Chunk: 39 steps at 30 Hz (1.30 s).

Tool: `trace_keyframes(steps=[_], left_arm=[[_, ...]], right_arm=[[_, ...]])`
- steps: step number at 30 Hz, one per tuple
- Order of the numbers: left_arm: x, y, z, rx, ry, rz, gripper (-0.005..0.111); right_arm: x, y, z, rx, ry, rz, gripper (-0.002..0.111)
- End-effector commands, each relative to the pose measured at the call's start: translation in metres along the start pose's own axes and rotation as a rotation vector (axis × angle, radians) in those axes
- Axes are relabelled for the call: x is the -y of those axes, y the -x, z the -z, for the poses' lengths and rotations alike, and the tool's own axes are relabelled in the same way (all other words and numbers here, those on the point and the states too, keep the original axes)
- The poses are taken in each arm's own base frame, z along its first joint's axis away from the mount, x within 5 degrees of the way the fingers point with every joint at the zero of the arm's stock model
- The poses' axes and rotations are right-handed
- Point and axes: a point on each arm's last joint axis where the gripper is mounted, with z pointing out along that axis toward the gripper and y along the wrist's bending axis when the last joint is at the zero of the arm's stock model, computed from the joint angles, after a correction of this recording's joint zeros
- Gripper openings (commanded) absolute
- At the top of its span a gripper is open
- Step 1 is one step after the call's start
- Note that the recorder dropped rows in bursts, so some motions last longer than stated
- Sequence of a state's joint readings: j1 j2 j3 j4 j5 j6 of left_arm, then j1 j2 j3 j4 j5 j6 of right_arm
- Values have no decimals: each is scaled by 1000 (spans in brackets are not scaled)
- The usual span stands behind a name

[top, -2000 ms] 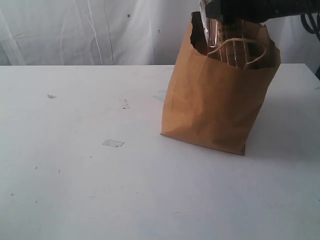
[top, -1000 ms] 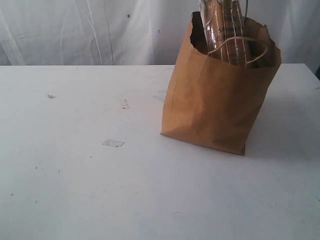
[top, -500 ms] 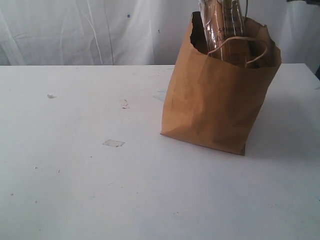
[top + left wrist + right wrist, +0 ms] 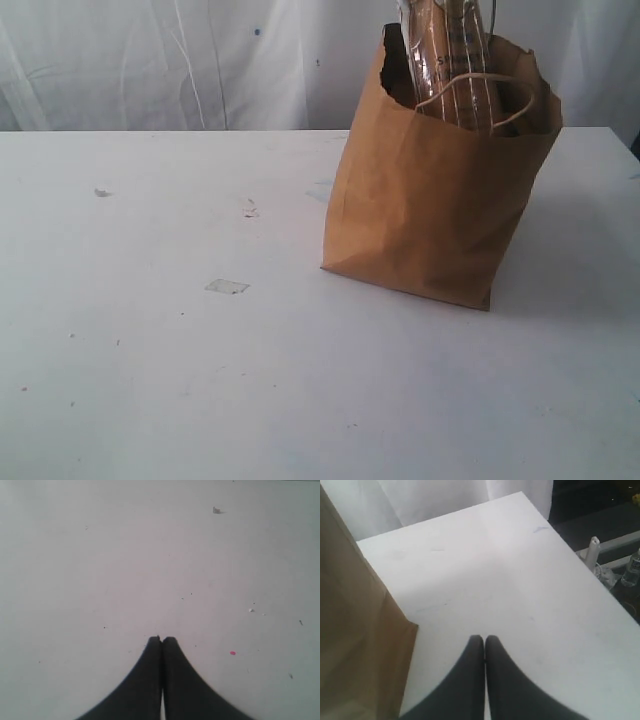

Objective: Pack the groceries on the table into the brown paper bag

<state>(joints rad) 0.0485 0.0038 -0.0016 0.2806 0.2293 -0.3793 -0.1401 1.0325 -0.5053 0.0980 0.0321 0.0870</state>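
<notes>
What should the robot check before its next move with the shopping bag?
1. Brown paper bag stands upright on the table: ok.
2. Spaghetti pack sits in the bag, top poking out: ok.
3. Groceries left on the table: none in view, ok.
4. Other groceries inside the bag: cannot tell, walls hide them.
5. Left gripper, jaws shut and empty: ok.
6. Right gripper, jaws shut and empty, clear of the bag: ok.

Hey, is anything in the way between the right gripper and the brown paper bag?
Nothing visible. The right gripper is shut and sits just beside the brown paper bag, with only white table surface between them.
</notes>
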Motion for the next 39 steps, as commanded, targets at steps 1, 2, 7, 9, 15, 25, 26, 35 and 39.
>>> trace_keyframes(steps=[1,2,7,9,15,25,26,35,39], left_arm=[[0,-1,0,0,-2,-5,0],[0,-1,0,0,-2,-5,0],[0,-1,0,0,-2,-5,0],[0,-1,0,0,-2,-5,0],[0,-1,0,0,-2,-5,0],[0,-1,0,0,-2,-5,0],[0,-1,0,0,-2,-5,0],[0,-1,0,0,-2,-5,0],[0,-1,0,0,-2,-5,0]], right_arm=[[7,-34,29,-19,-7,-35,0],[8,-41,33,-46,-8,-34,0],[9,-68,52,-229,-13,-118,0],[5,-74,57,-299,-2,-307,0],[3,-78,63,-350,7,-381,0],[2,-76,73,-292,27,-266,0],[3,-74,79,-244,35,-249,0],[2,-48,128,266,176,-260,0],[2,-49,138,327,193,-253,0]])
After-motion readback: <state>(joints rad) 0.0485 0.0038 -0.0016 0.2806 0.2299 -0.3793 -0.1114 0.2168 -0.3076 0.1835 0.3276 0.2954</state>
